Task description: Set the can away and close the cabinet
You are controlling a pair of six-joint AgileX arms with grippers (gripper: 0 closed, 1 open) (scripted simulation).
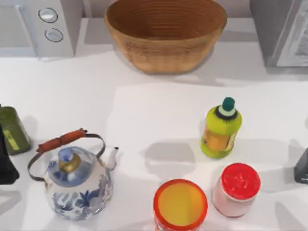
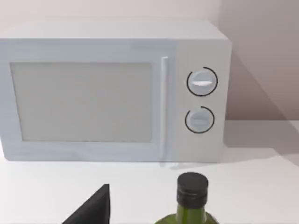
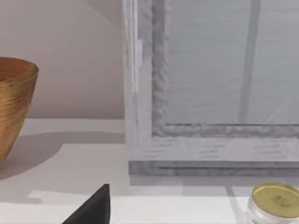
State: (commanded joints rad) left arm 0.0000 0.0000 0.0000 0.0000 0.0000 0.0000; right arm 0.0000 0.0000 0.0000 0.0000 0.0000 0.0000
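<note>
— Whereabouts of the can?
— Probably the squat silvery tin with a gold lid, just ahead of the right gripper, short of the grey-framed cabinet.
— Grip state?
— Empty, either side. Left gripper parked beside a green glass bottle.
— Risks?
— Smooth round metal, liable to slip or roll under an off-centre pinch. Glossy red-lidded jar near the right gripper too, easily knocked on a wide swing.
</note>
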